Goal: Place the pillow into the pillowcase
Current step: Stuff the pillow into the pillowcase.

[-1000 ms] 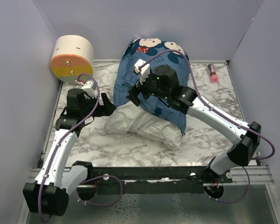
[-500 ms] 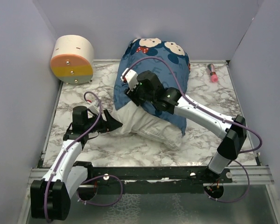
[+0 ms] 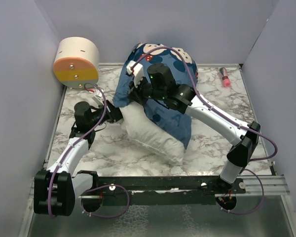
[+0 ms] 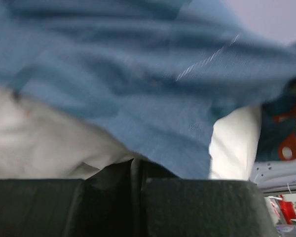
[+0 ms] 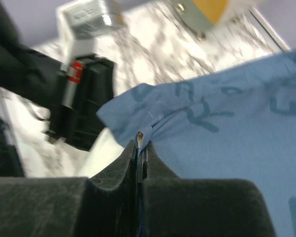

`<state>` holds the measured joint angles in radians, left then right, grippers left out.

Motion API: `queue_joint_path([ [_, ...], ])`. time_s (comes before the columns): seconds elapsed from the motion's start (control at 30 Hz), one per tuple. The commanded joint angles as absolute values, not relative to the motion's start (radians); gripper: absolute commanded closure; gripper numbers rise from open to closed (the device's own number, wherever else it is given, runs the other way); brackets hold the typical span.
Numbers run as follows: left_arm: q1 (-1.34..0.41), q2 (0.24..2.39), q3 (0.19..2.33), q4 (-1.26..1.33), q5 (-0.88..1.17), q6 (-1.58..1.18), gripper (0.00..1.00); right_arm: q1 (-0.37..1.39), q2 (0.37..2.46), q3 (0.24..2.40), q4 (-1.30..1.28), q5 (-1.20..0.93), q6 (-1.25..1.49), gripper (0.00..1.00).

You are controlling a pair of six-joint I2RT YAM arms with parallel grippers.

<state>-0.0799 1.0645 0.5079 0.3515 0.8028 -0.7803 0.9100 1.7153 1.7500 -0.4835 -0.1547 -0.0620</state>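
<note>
— What colour is the pillowcase [image 3: 170, 121]?
— Blue, with darker blue letters and cartoon mouse faces. The pillow [image 3: 153, 136] is plain white.
— And the bench [image 3: 113, 158]?
— White marble with grey veins.

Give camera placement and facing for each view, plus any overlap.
Top external: above and behind the bases, looking down on the table; both arms show whole.
Left wrist: on the left gripper, close up on pillowcase draped over pillow; own fingers along the bottom.
Right wrist: on the right gripper, looking toward the left arm; own fingers pinch the pillowcase edge.
Shared: both wrist views show the pillowcase.
</note>
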Motion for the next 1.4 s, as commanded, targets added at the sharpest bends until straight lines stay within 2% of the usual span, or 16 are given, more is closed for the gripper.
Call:
queue_joint_path([
  [0.0,-0.088,1.045,0.645,0.834,0.772,-0.899,1.00,1.063,1.758,2.007,-0.442,-0.539,0.063,0.99],
  [0.1,-0.106,1.021,0.633,0.890,0.708,-0.911,1.00,1.090,1.726,1.985,-0.390,-0.553,0.114,0.99],
  [0.2,-0.127,0.992,0.547,0.905,0.650,-0.901,1.00,1.078,1.638,1.789,-0.300,-0.421,0.140,0.99],
  [0.3,-0.144,0.964,0.454,0.958,0.611,-0.913,1.00,1.022,1.571,1.599,-0.165,-0.452,0.229,0.99],
  [0.37,-0.146,0.935,0.451,0.980,0.594,-0.912,1.00,1.019,1.573,1.593,-0.128,-0.477,0.252,0.99],
  [0.47,-0.146,0.868,0.597,0.875,0.557,-0.819,1.00,1.021,1.661,1.788,-0.154,-0.543,0.264,0.99],
  [0.67,-0.147,0.805,0.985,0.613,0.414,-0.593,1.00,1.034,1.998,2.568,-0.343,-0.629,0.333,0.99],
  [0.73,-0.146,0.820,1.106,0.553,0.377,-0.552,1.00,1.034,2.047,2.706,-0.326,-0.627,0.370,0.99],
  [0.8,-0.146,0.850,1.221,0.506,0.367,-0.531,1.00,1.032,1.967,2.602,-0.238,-0.603,0.382,0.99],
  [0.9,-0.147,0.921,1.345,0.487,0.408,-0.562,1.00,1.020,1.675,2.194,-0.022,-0.517,0.369,0.99],
  [1.07,-0.182,1.070,1.405,0.667,0.493,-0.768,1.00,0.818,1.344,1.721,0.104,-0.410,0.451,0.99],
  [1.13,-0.337,1.134,1.429,0.659,0.451,-0.660,1.00,0.724,1.265,1.620,0.076,-0.374,0.463,0.99],
  [1.23,-0.707,1.283,1.543,0.460,0.350,-0.362,1.00,0.635,1.168,1.490,0.030,-0.305,0.465,0.99],
  [1.3,-0.839,1.431,1.626,0.375,0.326,-0.293,1.00,0.605,1.106,1.403,0.015,-0.242,0.463,0.99],
  [1.37,-0.895,1.534,1.652,0.355,0.299,-0.292,1.00,0.598,1.032,1.325,-0.006,-0.122,0.445,0.99],
])
